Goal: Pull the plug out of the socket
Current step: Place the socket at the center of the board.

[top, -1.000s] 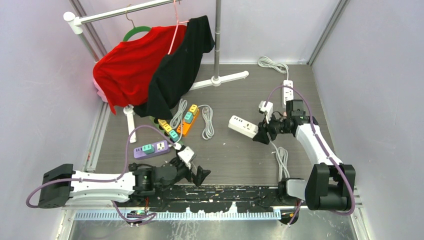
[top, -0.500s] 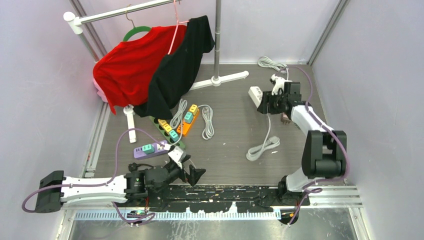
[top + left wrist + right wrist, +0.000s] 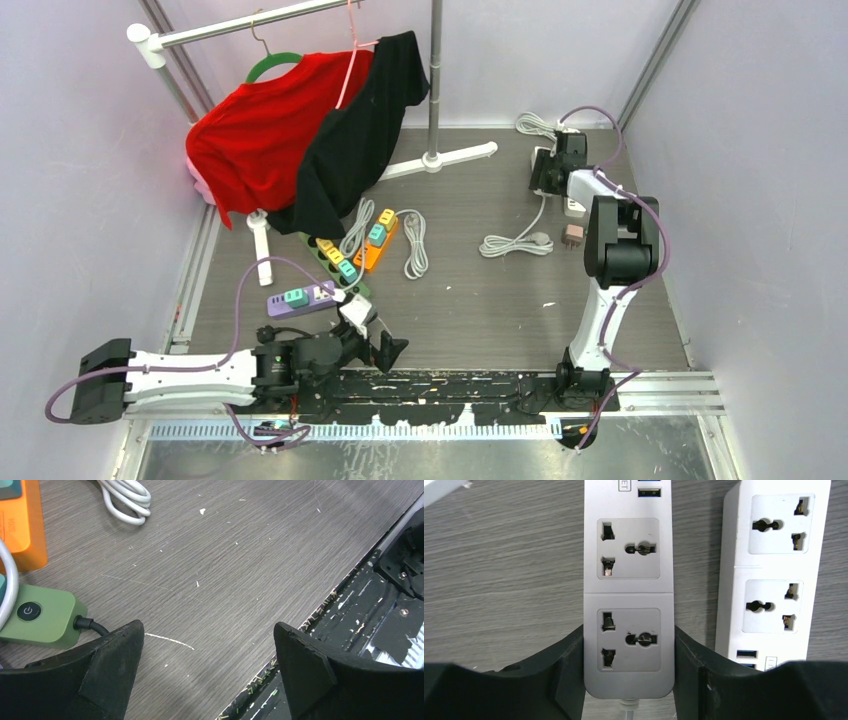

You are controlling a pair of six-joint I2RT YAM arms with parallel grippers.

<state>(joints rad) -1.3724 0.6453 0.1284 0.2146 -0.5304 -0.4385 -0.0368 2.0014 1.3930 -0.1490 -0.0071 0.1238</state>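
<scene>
The right pincer (image 3: 629, 675) is clenched on the end of a white socket strip (image 3: 629, 595), one finger flat on each long side. Both sockets seen on it show open slots. The plug (image 3: 572, 235), a small brownish block, lies loose on the table (image 3: 470, 300). It is on the strip's near side, close by but apart from it and from the pincer, beside the right arm's upright link. A coiled white cord (image 3: 512, 244) lies just left of the plug.

At the strip's far end a blue USB port sits beside a label cut off by the frame; only what looks like "ET" can be read. A second white strip (image 3: 774, 570) lies parallel just right of the held one; its small mark is too tiny to read.

The held strip sits near the table's far right corner, close to both walls. The left pincer (image 3: 385, 348) is well apart from the strip, at the table's near edge, released and wide over bare wood. Beside it a green strip (image 3: 42, 617) shows a power symbol.
</scene>
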